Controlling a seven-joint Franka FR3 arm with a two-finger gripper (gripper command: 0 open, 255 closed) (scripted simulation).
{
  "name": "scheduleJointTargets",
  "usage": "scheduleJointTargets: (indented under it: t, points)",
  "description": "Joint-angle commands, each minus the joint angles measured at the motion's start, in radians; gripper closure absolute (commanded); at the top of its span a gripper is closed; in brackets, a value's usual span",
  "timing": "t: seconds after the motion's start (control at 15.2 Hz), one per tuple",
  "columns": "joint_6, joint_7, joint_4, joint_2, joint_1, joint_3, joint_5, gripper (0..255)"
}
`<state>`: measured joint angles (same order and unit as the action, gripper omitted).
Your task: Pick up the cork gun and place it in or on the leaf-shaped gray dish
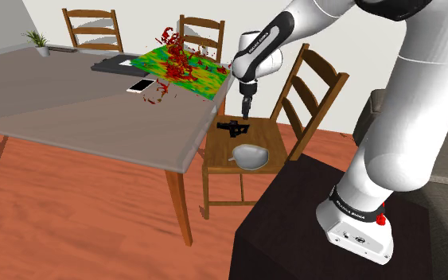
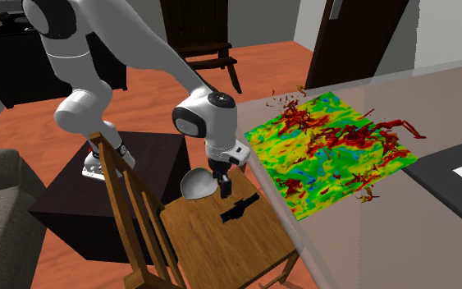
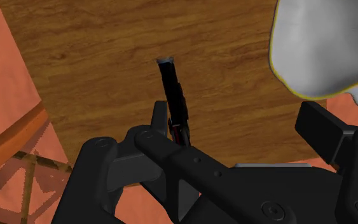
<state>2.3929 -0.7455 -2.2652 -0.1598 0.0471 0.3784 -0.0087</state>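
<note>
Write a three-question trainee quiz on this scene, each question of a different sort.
1. True or false: the black cork gun lies inside the grey dish.
2. Which surface carries both? A) grey table B) wooden chair seat C) floor
3. Fill in: the open gripper hangs over the ____.
Key: 1 false; 2 B; 3 cork gun.
</note>
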Motion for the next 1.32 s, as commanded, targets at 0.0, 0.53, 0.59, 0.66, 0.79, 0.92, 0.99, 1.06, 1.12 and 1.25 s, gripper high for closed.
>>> scheduleJointTargets:
  t: [0.0,0.53,0.59,0.66,0.79,0.92,0.99,1.06,1.12,1.25]
  points:
    - [0.026,-0.064,0.054,-0.088,-0.014,-0.012,0.040,0]
    - [0.098,-0.192,0.198,-0.316,-0.076,-0.071,0.119,0]
    - [0.108,-0.195,0.199,-0.327,-0.078,-0.073,0.123,0]
    - [0.118,-0.198,0.199,-0.338,-0.080,-0.076,0.128,0]
    - [0.138,-0.204,0.201,-0.360,-0.086,-0.081,0.137,0]
    - [0.143,-0.206,0.201,-0.366,-0.087,-0.083,0.140,0]
    - [0.143,-0.206,0.202,-0.366,-0.087,-0.083,0.140,0]
    - [0.143,-0.206,0.202,-0.366,-0.087,-0.083,0.140,0]
    - [0.143,-0.206,0.202,-0.366,-0.087,-0.083,0.140,0]
    - [0.143,-0.206,0.202,-0.366,-0.087,-0.083,0.140,0]
